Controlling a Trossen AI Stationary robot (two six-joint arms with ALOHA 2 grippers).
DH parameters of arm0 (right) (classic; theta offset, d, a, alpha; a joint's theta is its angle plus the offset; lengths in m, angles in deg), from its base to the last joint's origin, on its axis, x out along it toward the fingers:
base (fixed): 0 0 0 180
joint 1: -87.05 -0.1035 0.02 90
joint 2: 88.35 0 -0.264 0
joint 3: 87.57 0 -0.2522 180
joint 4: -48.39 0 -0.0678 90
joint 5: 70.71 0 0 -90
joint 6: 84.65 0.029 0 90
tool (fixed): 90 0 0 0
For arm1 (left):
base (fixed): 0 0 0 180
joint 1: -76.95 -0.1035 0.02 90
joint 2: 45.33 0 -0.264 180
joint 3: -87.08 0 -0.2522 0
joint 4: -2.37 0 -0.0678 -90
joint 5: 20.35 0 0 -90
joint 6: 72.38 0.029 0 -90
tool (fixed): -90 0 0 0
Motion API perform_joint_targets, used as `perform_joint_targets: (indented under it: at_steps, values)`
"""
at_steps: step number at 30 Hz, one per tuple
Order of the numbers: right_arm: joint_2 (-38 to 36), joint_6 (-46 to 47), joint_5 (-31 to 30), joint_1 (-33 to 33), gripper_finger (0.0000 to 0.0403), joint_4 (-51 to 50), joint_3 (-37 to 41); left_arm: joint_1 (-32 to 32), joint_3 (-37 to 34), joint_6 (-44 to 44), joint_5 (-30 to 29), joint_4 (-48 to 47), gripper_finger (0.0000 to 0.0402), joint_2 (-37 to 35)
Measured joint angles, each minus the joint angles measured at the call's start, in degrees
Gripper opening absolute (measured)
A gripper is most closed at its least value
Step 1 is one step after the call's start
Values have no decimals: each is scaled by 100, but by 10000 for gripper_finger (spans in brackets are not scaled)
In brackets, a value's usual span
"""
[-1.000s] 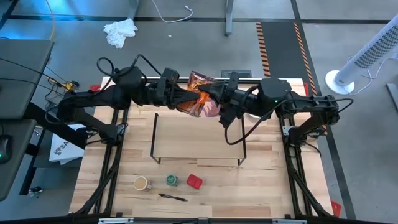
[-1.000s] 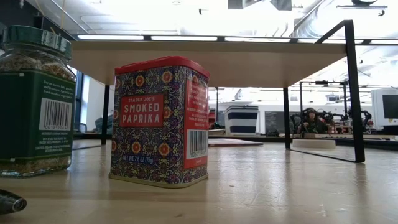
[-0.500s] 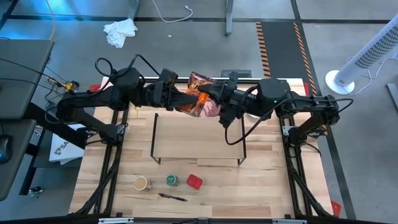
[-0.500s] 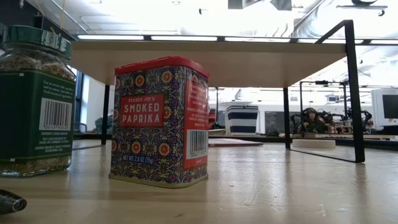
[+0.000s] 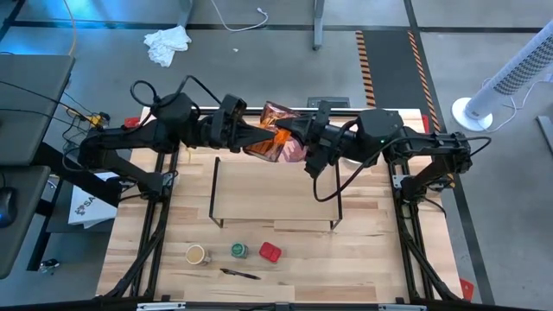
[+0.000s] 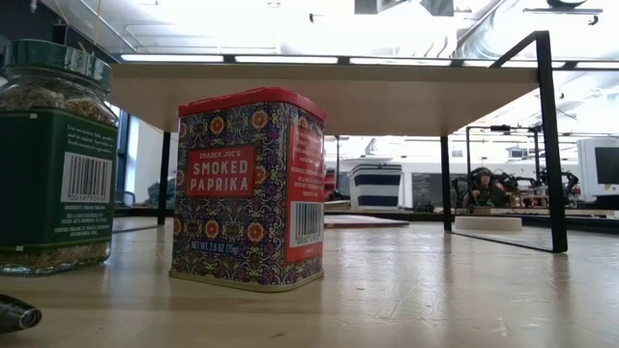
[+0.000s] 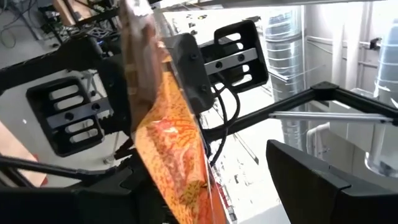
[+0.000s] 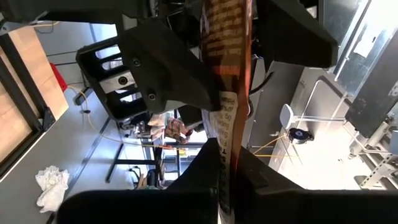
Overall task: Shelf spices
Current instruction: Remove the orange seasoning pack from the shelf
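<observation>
The right (image 5: 289,130) pincer pinches the packet (image 5: 278,142) aloft, the left one part open; shelf (image 5: 275,192) bare, jars and tin unshelved.

Spices: two round jars (image 5: 197,254) (image 5: 238,250), one red tin (image 5: 270,251), one orange packet (image 5: 278,138). One shelf (image 5: 275,204). Two arms.

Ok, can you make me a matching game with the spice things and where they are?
Things:
1. orange packet
2. red paprika tin
3. green-lidded jar
4. tan-topped jar

Places:
A. leftmost in the row at the near table edge
B. middle of that row
C. rightmost in that row
D. up in the air behind the shelf, between the left pincer and right pincer

Pairs: 1-D, 2-C, 3-B, 4-A
</observation>
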Motion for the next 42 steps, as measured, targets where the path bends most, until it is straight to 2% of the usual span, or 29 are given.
perform_joint_targets:
  at_steps: [4,9,14,19,25,26,32,42]
  values:
    - [0,1,16,0,1,2,-4,0,-2,125,-2,39,243,0]
    - [0,-4,7,0,1,-16,-4,0,-2,-160,-135,-29,243,0]
    - [3,-140,-3,0,1,-39,-4,-2,-2,-507,-285,-359,222,-2]
    - [3,-162,-1,0,3,-19,-2,-13,0,-556,-308,-573,162,-2]
    - [3,-159,25,0,27,-13,-2,-22,0,-195,-328,-590,33,-2]
    - [3,-160,24,0,28,-11,-2,-22,0,-126,-328,-595,25,-2]
    - [12,-194,-201,-2,33,367,11,-24,10,210,-355,-629,29,-4]
    - [-82,744,-364,92,35,783,24,-268,16,561,-315,-695,22,-107]
